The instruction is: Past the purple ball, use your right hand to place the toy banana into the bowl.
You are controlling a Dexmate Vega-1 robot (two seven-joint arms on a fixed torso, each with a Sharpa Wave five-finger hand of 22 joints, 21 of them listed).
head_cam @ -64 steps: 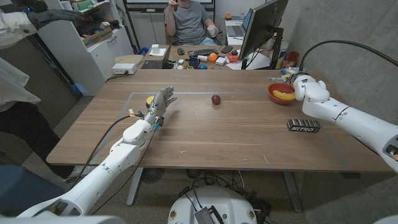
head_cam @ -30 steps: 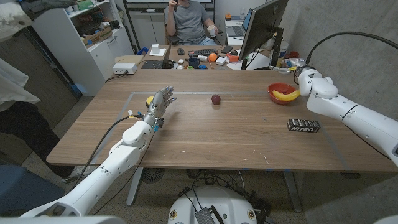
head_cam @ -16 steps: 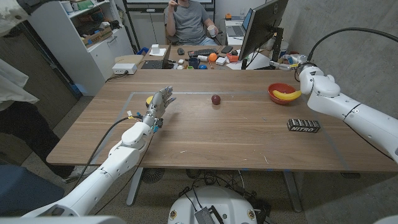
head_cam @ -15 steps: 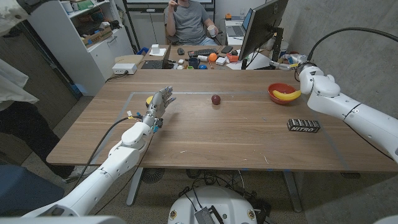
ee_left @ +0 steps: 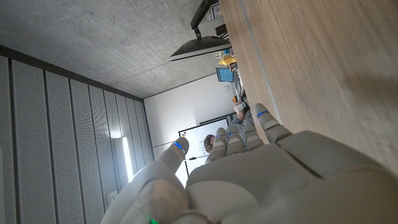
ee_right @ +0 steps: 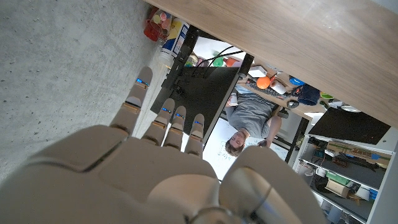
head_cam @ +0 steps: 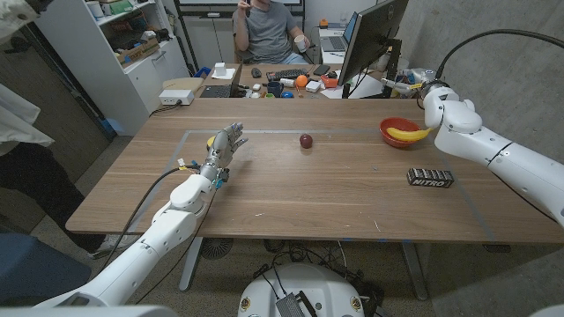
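Toy banana (head_cam: pixel 404 134) lies in the red bowl (head_cam: pixel 393 138), at two o'clock on the table (head_cam: pixel 335 189). Right hand (head_cam: pixel 434 92) is raised just past the bowl at its one o'clock, fingers apart, holding nothing. Purple ball (head_cam: pixel 306 141) sits centre. Left hand (head_cam: pixel 225 148) stands at nine o'clock, fingers spread, empty.

Head camera high over the table (head_cam: pixel 291 189); inverted wrist cameras close behind each robot hand, table shared.

Wide bare worktop (head_cam: pixel 291 189) lies around the ball (head_cam: pixel 306 141); the bowl (head_cam: pixel 397 133) and a dark packet (head_cam: pixel 430 178) stand well to its right.
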